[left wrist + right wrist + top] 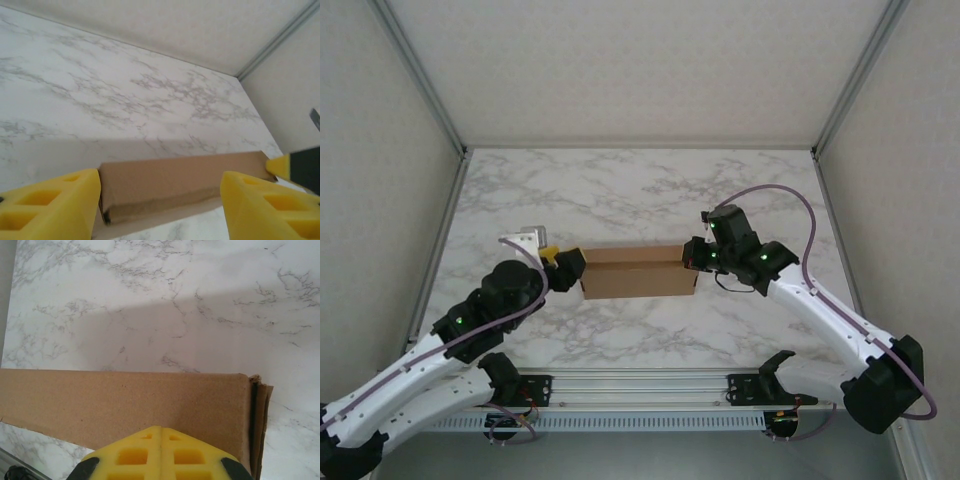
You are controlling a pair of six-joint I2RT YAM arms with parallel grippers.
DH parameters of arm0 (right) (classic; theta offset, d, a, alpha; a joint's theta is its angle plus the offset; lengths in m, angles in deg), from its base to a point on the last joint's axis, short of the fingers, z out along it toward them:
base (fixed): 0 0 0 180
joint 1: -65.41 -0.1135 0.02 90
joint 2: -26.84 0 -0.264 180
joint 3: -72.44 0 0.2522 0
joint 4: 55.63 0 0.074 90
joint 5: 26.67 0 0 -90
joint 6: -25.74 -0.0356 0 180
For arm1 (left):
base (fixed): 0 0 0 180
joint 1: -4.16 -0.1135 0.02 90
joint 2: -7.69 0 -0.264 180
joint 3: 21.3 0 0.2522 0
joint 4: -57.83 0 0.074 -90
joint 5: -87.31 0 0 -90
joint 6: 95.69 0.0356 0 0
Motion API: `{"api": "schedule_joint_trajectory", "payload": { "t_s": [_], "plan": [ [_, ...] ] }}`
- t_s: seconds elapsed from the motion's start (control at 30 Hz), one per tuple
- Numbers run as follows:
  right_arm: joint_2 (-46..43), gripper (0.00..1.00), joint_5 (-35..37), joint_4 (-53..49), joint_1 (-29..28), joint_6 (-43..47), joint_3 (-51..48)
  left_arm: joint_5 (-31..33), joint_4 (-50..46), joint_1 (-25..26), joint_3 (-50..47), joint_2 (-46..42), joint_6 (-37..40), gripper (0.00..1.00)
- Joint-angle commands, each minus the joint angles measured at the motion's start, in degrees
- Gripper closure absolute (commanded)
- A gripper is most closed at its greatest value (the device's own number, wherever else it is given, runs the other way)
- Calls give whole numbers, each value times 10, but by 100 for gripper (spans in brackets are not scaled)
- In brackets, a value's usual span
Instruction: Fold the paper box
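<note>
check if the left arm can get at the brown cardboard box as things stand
Probably yes: the left tool is open, and the end of the brown cardboard box lies right before its yellow fingers, with nothing in between.

Paper box: plain brown cardboard, darker along cut edges. Table: white marble pattern w/ grey veins. Left gripper & right gripper: black bodies, bright yellow fingers. Left arm & right arm: white w/ black joints, green LEDs. Cable pale purple. Walls off-white, fine speckle; frame rails silver-grey.
</note>
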Motion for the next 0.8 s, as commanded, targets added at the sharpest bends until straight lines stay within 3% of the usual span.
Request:
{"api": "schedule_joint_trajectory", "payload": {
  "t_s": [0.0, 0.2, 0.4, 0.77],
  "plan": [
    [-7, 98, 22, -40, -2, -8, -21, -9, 19, -34, 14, 46, -5, 35],
    [-11, 98, 25, -43, -3, -12, -21, -152, 107, -120, -46, 65, -68, 39],
    [-9, 98, 27, -39, -3, -17, -25, -242, 189, -132, -128, 13, -134, 37],
    [-3, 98, 18, -22, -3, -22, -43, -266, 193, -174, -188, 0, -178, 40]
  ]
}}
